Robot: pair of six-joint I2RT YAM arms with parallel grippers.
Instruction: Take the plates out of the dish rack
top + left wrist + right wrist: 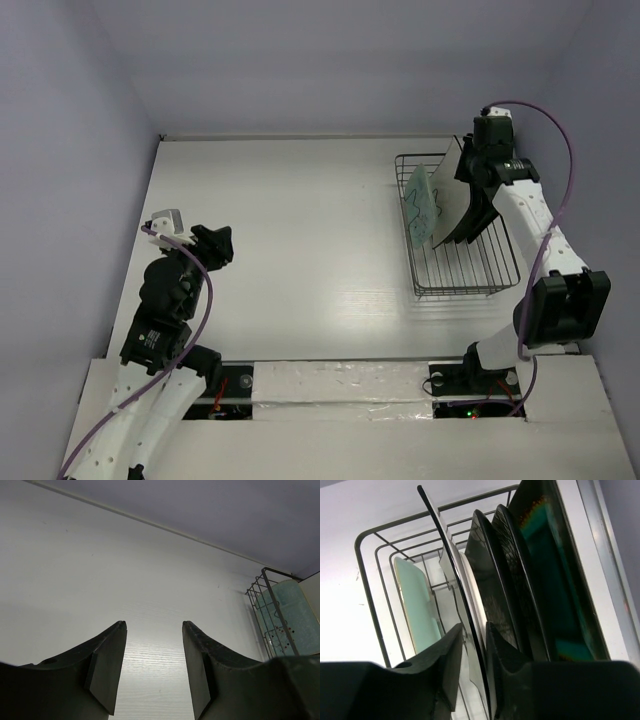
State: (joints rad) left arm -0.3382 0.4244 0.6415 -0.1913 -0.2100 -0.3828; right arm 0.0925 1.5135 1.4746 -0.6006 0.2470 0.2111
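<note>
The dish rack (465, 291) stands at the right of the table, with the plates upright in it. In the right wrist view its wire rim (365, 536) frames the pale mint-green plate (417, 605), the white square plate (451, 555), black plates (492, 580) and the dark-rimmed teal plate (555, 570). My right gripper (474, 625) reaches down into the rack (468, 190), with its jaws closed narrowly on the white plate's (452, 195) upper edge. The mint-green plate (422, 205) leans at the rack's left. My left gripper (215, 245) is open and empty over the bare table at the left (154, 624).
The rack's corner and the mint-green plate (295, 610) show at the right edge of the left wrist view. The white table (300, 230) has walls on its left, back and right. The right arm's base (480, 375) sits just in front of the rack.
</note>
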